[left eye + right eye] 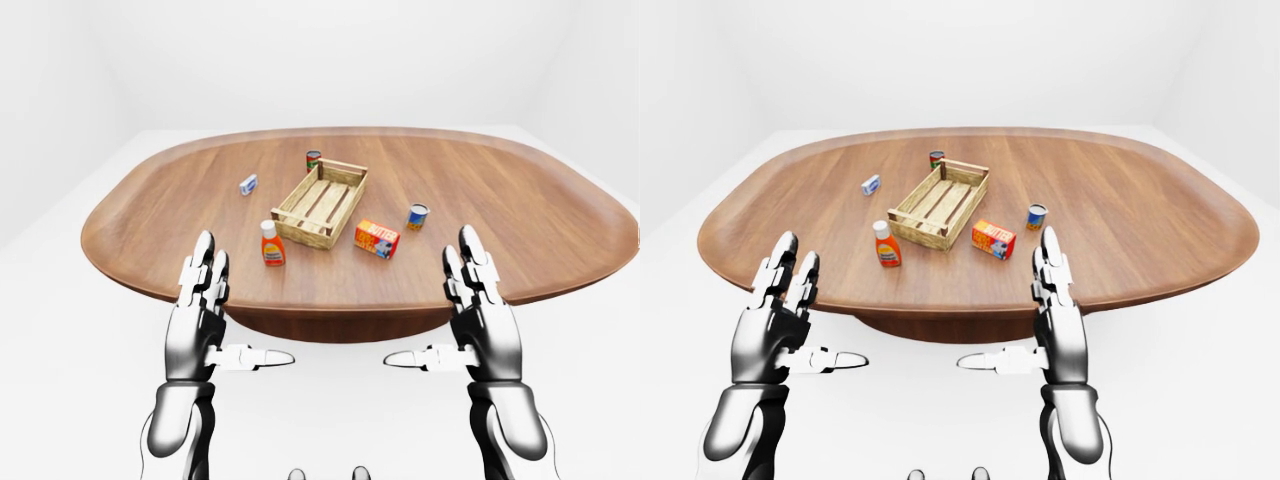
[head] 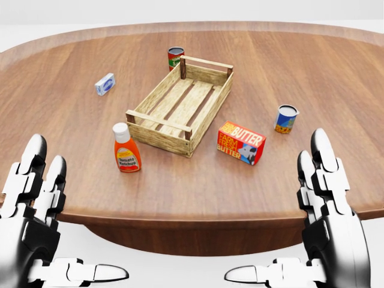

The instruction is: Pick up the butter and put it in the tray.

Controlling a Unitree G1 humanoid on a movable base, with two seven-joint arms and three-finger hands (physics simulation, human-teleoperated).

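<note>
**Butter box lies on the table beside the tray, both hands open and away from it**

The butter box (image 2: pixel 241 143) lies flat on the oval wooden table (image 2: pixel 336 72), just to the right of the wooden slatted tray (image 2: pixel 180 105) in the head view. It is close to the tray's lower right corner but does not touch it. The box is red and orange with the word BUTTER on its top face, and it is turned a little diagonally.

The tray is empty and stands diagonally on the table. At its upper end, a red and green can (image 2: pixel 175 58) stands upright just beside the corner. To the left of the tray, a small blue and white box (image 2: pixel 105 84) lies well apart from it. Near the tray's lower left corner stands an orange ketchup bottle (image 2: pixel 126 148) with a white cap, upright. To the right of the butter box, a blue and yellow can (image 2: pixel 286 119) stands upright, near the butter box but apart from it.

The left hand (image 2: pixel 33 207) and the right hand (image 2: pixel 327 210) are both raised at the bottom of the head view, before the near edge of the table. The fingers of each hand point upward and are spread, and the thumbs point inward toward each other. Neither hand holds or touches anything.
</note>
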